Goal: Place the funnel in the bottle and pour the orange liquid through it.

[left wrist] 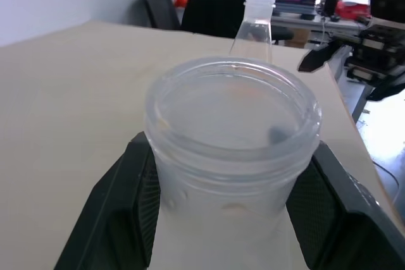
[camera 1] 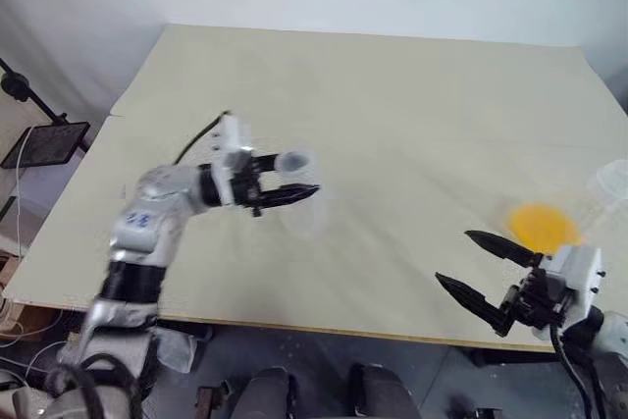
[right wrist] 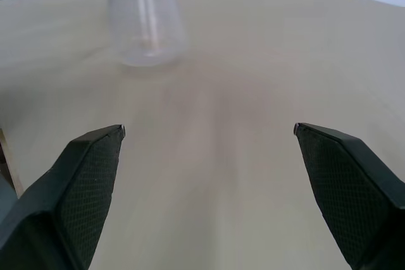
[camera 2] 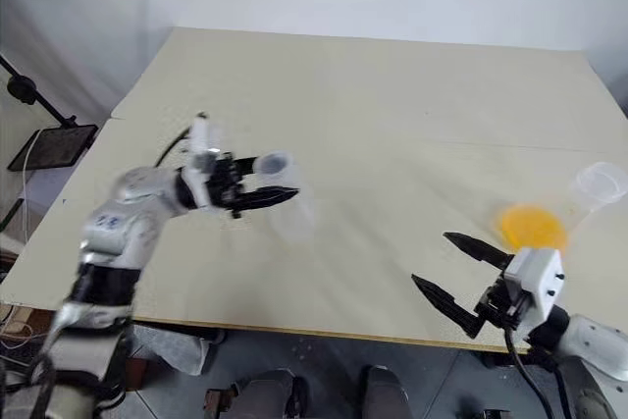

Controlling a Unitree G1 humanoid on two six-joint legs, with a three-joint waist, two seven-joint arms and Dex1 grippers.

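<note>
My left gripper [camera 1: 299,179] is shut on the neck of the bottle [camera 1: 294,161], a clear frosted flask, over the left middle of the table. In the left wrist view the black fingers [left wrist: 120,200] press both sides of the bottle [left wrist: 231,112] just under its round open mouth. From the right wrist view its cone body [right wrist: 145,23] widens down to a flat base. The orange liquid [camera 1: 540,226] pools in a clear flask [camera 1: 610,182] near the right edge. Just in front of that flask my right gripper [camera 1: 481,267] is open and holds nothing. I cannot make out the funnel.
The pale wooden table [camera 1: 392,95] reaches far behind the flask on the right and ends just below my right gripper at the front. A black stand with a tablet [camera 1: 44,139] is off the left edge. A seated person [left wrist: 215,1] and monitors lie beyond the table.
</note>
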